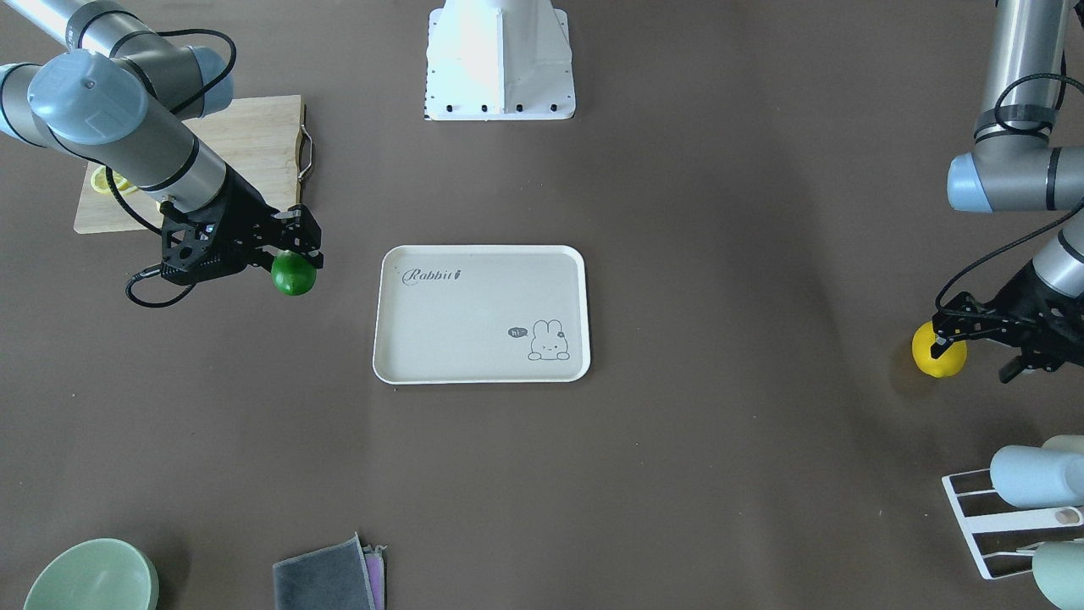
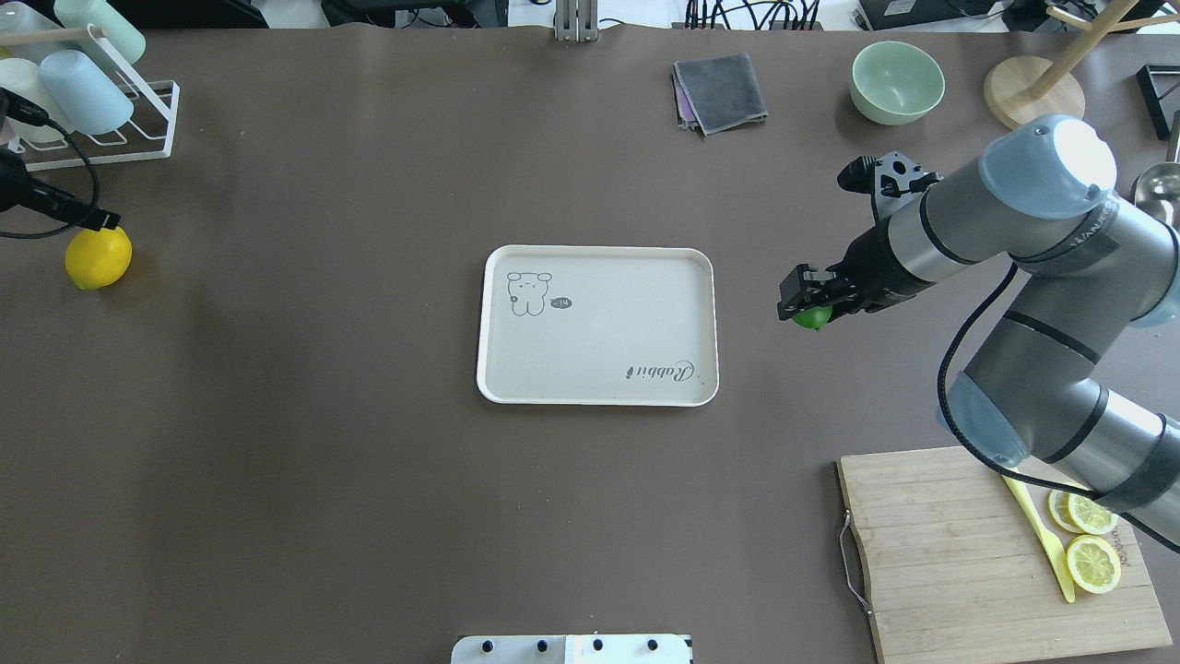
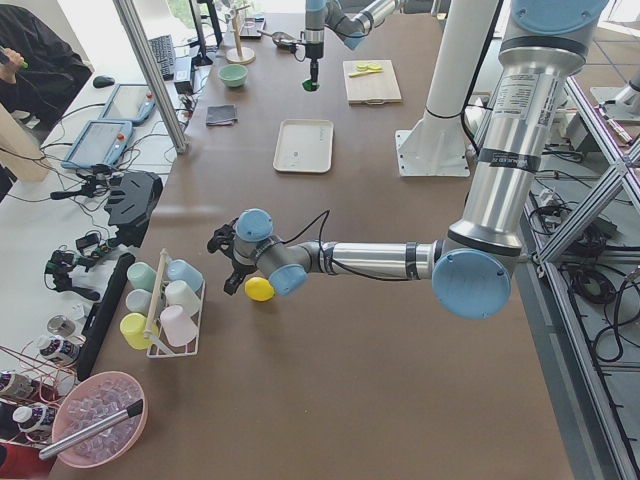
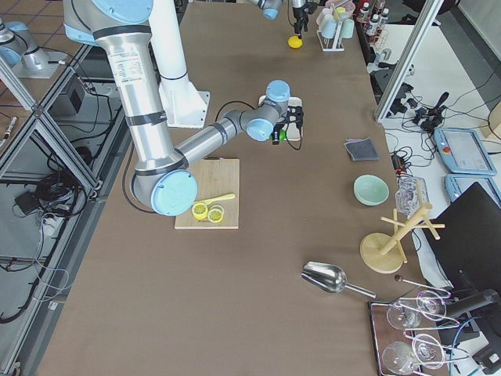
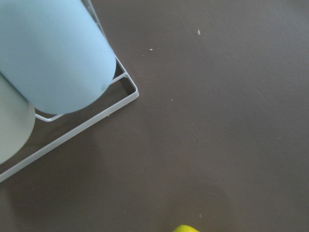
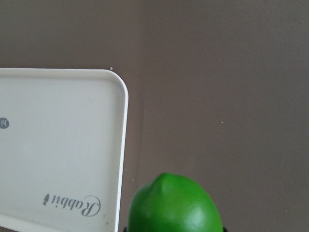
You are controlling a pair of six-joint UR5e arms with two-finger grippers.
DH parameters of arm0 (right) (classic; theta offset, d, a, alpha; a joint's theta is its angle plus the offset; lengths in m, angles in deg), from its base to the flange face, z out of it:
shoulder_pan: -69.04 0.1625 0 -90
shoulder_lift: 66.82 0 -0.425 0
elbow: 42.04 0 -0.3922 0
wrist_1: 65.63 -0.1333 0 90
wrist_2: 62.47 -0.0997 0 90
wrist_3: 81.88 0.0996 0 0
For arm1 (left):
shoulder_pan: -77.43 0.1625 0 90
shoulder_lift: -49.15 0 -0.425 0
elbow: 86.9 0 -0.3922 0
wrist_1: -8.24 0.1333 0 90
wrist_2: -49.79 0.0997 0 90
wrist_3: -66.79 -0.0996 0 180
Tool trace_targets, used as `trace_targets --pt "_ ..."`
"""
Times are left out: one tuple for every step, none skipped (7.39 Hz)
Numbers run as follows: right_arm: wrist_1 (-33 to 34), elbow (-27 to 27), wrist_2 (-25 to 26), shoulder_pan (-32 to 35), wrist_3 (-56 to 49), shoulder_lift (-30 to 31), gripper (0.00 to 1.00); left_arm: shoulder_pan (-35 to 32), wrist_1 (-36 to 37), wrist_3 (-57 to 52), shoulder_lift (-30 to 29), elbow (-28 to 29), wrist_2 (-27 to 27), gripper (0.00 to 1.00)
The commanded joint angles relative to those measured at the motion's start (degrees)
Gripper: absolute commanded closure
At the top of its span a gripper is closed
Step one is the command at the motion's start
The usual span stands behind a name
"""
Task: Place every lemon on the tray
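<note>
The brown tabletop (image 2: 369, 507) carries a flat beige rectangular tray (image 2: 597, 323), lemonless so far. The right jaws clamp the glossy dark green lemon (image 1: 294, 274) beside it, likely firm, slick and best held across its middle. The bright yellow lemon (image 2: 98, 257) lies well apart at the left jaws, whose spread I cannot tell.

Brown table (image 2: 369, 480) as I see it from the overhead feed: 1 beige tray (image 2: 599, 341) at centre. 1 wooden cutting board (image 2: 949, 553) at the near right corner. 1 white cup rack (image 2: 138, 148) far left, 1 yellow lemon (image 2: 98, 257) just beside it. 1 green bowl (image 2: 897, 81) and 1 folded grey cloth (image 2: 724, 90) along the far edge.
</note>
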Motion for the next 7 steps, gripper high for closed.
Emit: trace_targets --pt "0.05 0.34 0.54 -0.20 0.42 -0.62 1.00 1.63 -0.29 2.25 -0.16 0.69 -0.11 0.02" --pt "0.05 0.60 1.24 -0.46 0.42 -1.40 1.00 2.34 -0.55 2.25 0.02 0.79 0.07 0.02" --pt "0.05 1.13 1.59 -0.72 0.42 -2.02 1.00 2.61 -0.64 2.25 0.37 1.40 0.16 0.02" --pt "0.05 1.39 1.86 -0.81 0.42 -2.63 1.00 2.70 -2.12 2.08 0.72 2.45 0.16 0.02" --pt "0.05 1.40 1.86 -0.81 0.42 -2.81 1.00 2.70 -3.01 1.73 1.24 2.81 0.16 0.02" --pt "0.05 1.40 1.86 -0.81 0.42 -3.16 1.00 2.70 -3.02 1.98 1.86 2.72 0.16 0.02" --pt "0.14 1.48 2.21 -1.25 0.59 -3.69 1.00 2.79 -2.93 2.16 2.04 2.64 -0.19 0.03"
